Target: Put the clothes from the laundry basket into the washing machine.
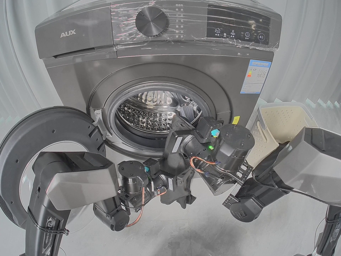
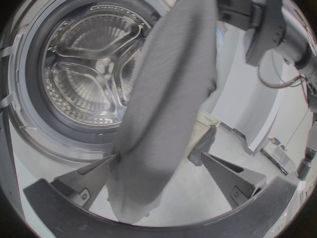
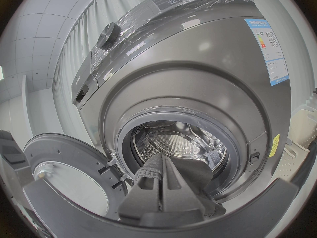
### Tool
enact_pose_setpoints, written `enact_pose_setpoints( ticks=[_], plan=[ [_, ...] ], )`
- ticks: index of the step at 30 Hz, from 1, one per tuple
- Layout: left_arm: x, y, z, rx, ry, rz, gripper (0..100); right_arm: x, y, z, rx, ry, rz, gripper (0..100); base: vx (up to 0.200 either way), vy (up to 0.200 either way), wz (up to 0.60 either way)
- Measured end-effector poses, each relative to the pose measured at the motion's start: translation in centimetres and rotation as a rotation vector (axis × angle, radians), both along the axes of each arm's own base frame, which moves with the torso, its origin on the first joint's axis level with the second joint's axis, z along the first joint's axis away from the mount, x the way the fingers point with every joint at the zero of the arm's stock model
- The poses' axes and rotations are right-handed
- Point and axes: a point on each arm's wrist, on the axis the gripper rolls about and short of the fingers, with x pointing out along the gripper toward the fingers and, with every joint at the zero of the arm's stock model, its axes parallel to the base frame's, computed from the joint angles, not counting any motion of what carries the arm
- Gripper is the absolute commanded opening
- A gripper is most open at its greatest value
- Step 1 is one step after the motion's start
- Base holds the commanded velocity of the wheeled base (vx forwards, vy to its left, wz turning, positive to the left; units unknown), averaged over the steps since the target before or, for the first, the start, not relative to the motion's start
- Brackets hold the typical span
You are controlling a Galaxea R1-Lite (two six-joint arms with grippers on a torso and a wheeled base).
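1. Room: pale, smooth floor (image 1: 213, 232), faintly glossy; pleated whitish curtain (image 1: 312, 54) hangs behind and to both sides; square-tiled ceiling (image 3: 33, 23) above.
2. Washing machine (image 1: 78, 75): front loader standing on the floor; dark grey metal shell with a brushed sheen; round ribbed dial (image 1: 151, 21) beside a dark control panel (image 1: 234, 29); crinkled clear plastic film (image 1: 184, 36) stretched over the top strip; blue-and-white label (image 1: 255, 76) on the front's upper right corner.
3. Door (image 1: 46, 125): round, thick grey rim around a clear window; swung fully open to the robot's left.
4. Drum (image 1: 149, 114): shiny perforated steel with raised ribs inside; dark gasket ring around the mouth.
5. Laundry basket (image 1: 284, 120): cream plastic, walls dotted with small holes, grey rim; stands just beside the machine on the robot's right.
6. Right gripper (image 3: 161, 162): at the lower edge of the drum mouth; wedge-shaped dark fingers pressed together, pinching a fold of the grey garment (image 2: 171, 83).
7. Grey garment: soft, matte, fine-knit cloth; hangs down from that pinch in a long limp drape in front of the opening, outside the drum.
8. Left gripper (image 2: 159, 155): low in front of the machine, below the right one; jaws spread wide, gripping nothing; the drape's lower end hangs between its fingers, overlapping one; contact cannot be told.
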Motion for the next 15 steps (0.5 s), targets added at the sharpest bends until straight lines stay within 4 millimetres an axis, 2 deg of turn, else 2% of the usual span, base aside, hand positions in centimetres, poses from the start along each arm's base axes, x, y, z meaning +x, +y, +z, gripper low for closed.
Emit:
enact_pose_setpoints(
  ticks=[5, 15],
  plan=[
    [1.5, 1.6, -0.5, 0.007, 0.000, 0.081, 100, -0.4, -0.2, 0.4, 0.009, -0.005, 0.004, 0, 0.000, 0.000, 0.00],
    [2.6, 2.2, -0.5, -0.002, -0.017, 0.114, 100, -1.4, 0.2, 0.3, 0.009, 0.002, 0.028, 0, 0.000, 0.000, 0.00]
  ],
)
